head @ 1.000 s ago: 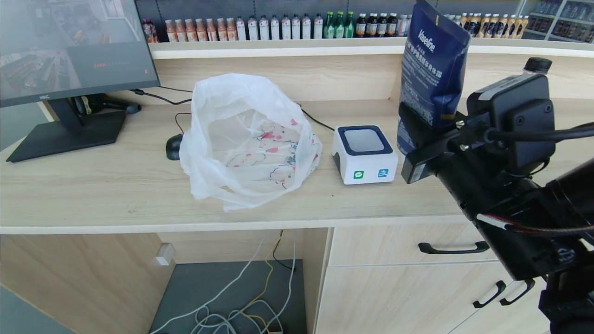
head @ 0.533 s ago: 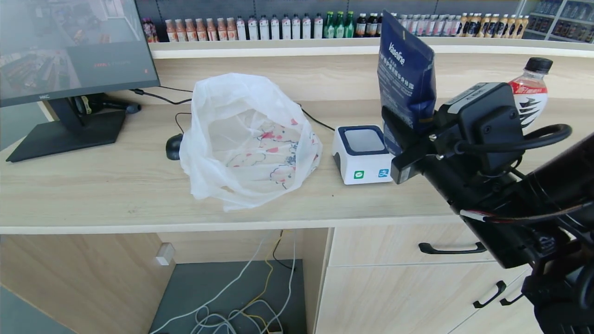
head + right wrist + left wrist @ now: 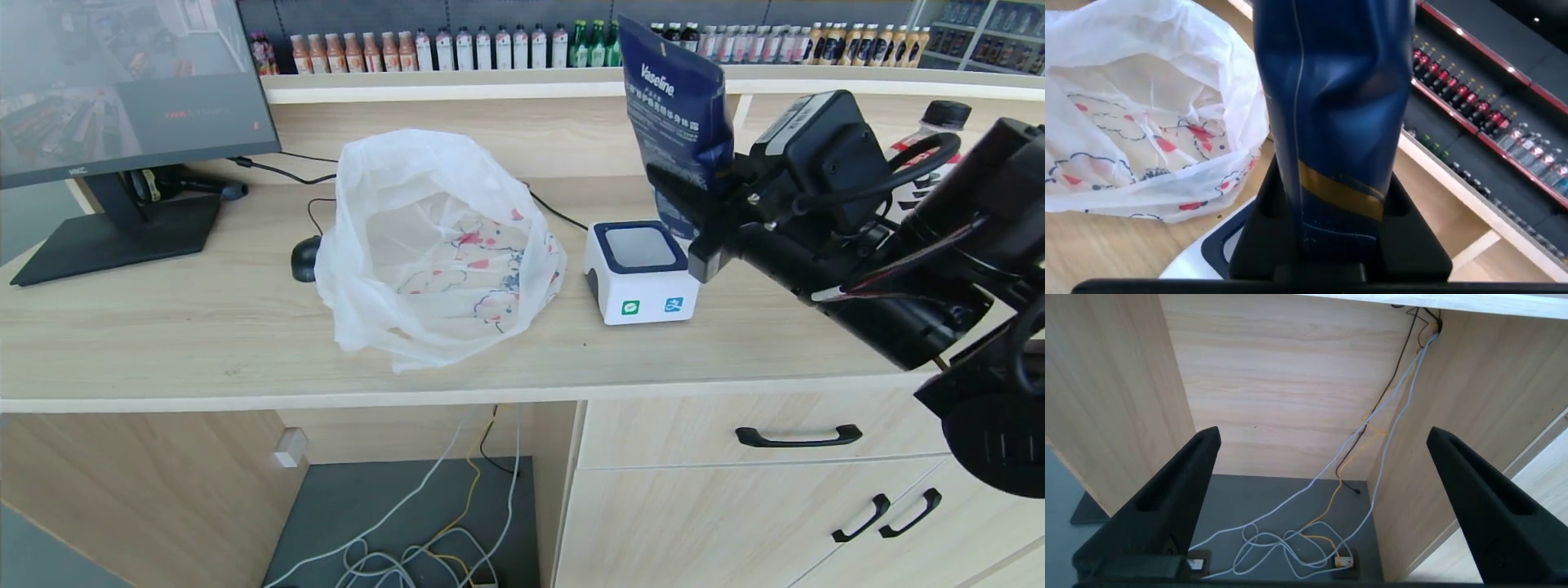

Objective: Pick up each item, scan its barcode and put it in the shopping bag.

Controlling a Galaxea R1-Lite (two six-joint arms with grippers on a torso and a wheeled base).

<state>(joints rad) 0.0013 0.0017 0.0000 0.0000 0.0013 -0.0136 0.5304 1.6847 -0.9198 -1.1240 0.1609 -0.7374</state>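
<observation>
Now, right gripper (image 3: 684, 201) clamps the blue pouch (image 3: 676, 114), apparently just above the scanner (image 3: 642, 271); left gripper (image 3: 1323, 457) hangs with jaws spread.

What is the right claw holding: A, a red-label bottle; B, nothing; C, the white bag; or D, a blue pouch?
D: the right claw is shut on the blue pouch, close to the scanner.

Navy pouch (image 3: 676, 98), white floral-print bag (image 3: 433, 245)

Right gripper (image 3: 684, 196) matte black — boxy wrist; looped black cable (image 3: 955, 149).
</observation>
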